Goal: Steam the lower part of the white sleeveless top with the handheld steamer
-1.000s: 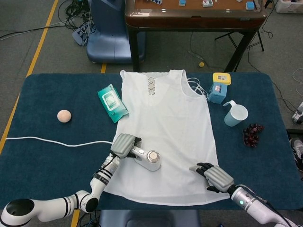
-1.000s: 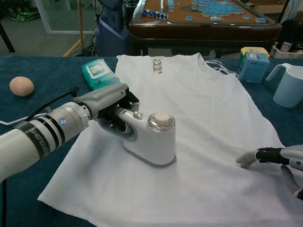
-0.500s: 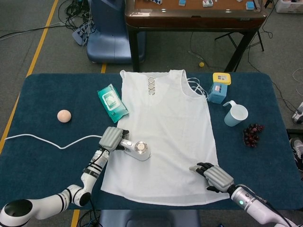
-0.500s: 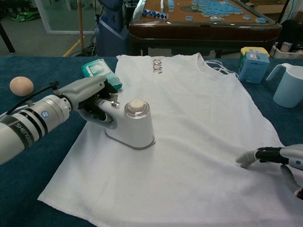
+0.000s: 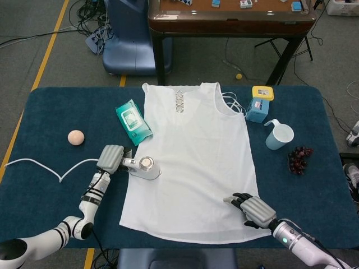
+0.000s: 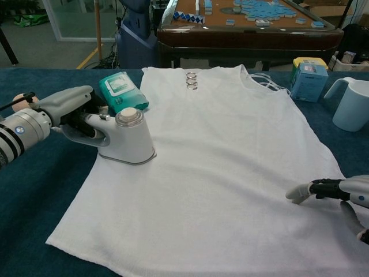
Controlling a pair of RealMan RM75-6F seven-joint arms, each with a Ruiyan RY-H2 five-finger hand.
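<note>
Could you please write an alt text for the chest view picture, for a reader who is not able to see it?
The robot's left hand holds a handheld steamer at the left edge of a white sleeveless top spread flat on a blue table. The right hand rests on the top's lower right part. Behind lie a green wipes pack, a small blue box and a pale cup.

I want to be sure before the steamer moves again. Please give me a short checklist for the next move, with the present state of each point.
1. Left hand holds the steamer by its handle: ok.
2. Steamer sits over the lower part of the white top: not ok, it is at the top's left edge, about mid-height.
3. Right hand rests on the top near the lower right hem: ok.
4. Top lies flat, without big folds: ok.
5. White cord lies on the table left of the steamer, off the top: ok.
6. Steam coming out: cannot tell.
</note>
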